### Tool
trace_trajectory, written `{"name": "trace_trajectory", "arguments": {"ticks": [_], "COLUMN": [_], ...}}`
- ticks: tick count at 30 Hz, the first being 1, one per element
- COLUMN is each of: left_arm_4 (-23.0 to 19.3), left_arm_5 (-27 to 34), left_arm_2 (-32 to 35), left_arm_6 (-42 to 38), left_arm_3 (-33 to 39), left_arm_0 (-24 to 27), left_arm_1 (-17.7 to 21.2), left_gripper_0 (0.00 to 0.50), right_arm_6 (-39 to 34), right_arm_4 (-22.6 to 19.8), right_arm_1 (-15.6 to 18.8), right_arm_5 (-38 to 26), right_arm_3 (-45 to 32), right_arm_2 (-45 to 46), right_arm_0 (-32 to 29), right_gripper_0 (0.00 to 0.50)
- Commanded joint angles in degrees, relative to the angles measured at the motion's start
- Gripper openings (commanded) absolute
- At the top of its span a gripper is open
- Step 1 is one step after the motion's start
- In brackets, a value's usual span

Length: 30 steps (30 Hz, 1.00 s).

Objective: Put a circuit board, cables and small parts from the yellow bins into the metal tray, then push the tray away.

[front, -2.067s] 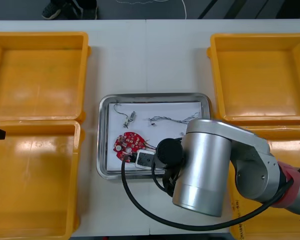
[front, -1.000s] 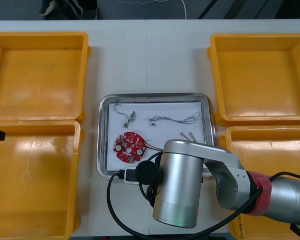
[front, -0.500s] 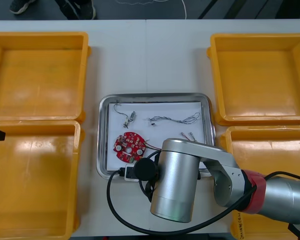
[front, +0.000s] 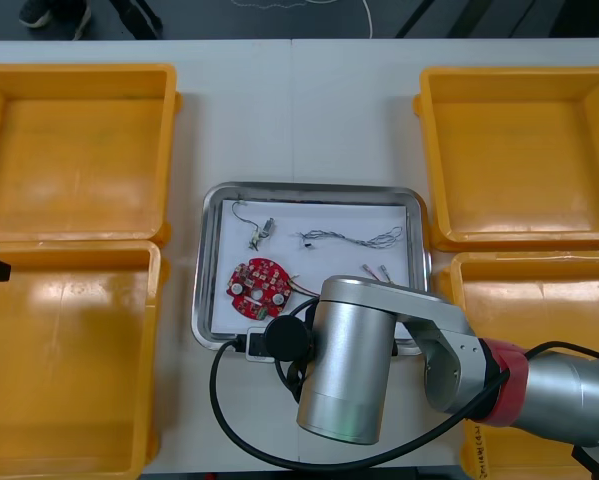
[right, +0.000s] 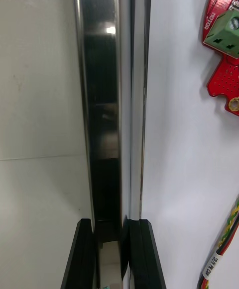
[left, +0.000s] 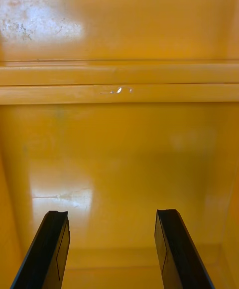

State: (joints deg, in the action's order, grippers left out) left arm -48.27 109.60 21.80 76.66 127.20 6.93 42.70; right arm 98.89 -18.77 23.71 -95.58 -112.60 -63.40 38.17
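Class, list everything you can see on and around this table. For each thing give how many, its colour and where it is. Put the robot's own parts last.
yellow bins: four, yellow, two at each side of the table.
metal tray: one, shiny rim and white inside, between the bins.
circuit board: one, red and round, in the tray's near left part.
thin cables: two, pale grey, across the tray's far half.
red and yellow cable: one, in the tray near the right gripper.
table: one, light, under everything.
left gripper: one, black fingers open, over a left-side bin.
right gripper: one, black fingers shut on the tray's near rim.
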Motion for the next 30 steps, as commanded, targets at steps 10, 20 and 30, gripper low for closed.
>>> {"name": "trace_trajectory", "arguments": {"ticks": [10, 20, 30], "left_arm_4": [-0.34, -0.34, -0.34], "left_arm_5": [0.4, 0.4, 0.4], "left_arm_2": [1.76, 1.76, 1.76], "left_arm_6": [-0.37, -0.37, -0.37], "left_arm_3": [1.73, 1.73, 1.73], "left_arm_0": [-1.13, -1.13, -1.13], "left_arm_1": [2.48, 2.48, 2.48], "left_gripper_0": [0.5, 0.5, 0.5], "right_arm_6": [2.88, 4.73, 7.1], "right_arm_4": [0.14, 0.49, 0.67], "right_arm_1": [-1.91, -1.83, -2.26], "right_arm_5": [-2.6, -4.44, -3.3], "right_arm_3": [-0.52, -0.52, 4.14], "right_arm_2": [0.12, 2.5, 2.67], "right_arm_0": [3.66, 5.33, 7.35], "right_gripper_0": [0.0, 0.0, 0.0]}}
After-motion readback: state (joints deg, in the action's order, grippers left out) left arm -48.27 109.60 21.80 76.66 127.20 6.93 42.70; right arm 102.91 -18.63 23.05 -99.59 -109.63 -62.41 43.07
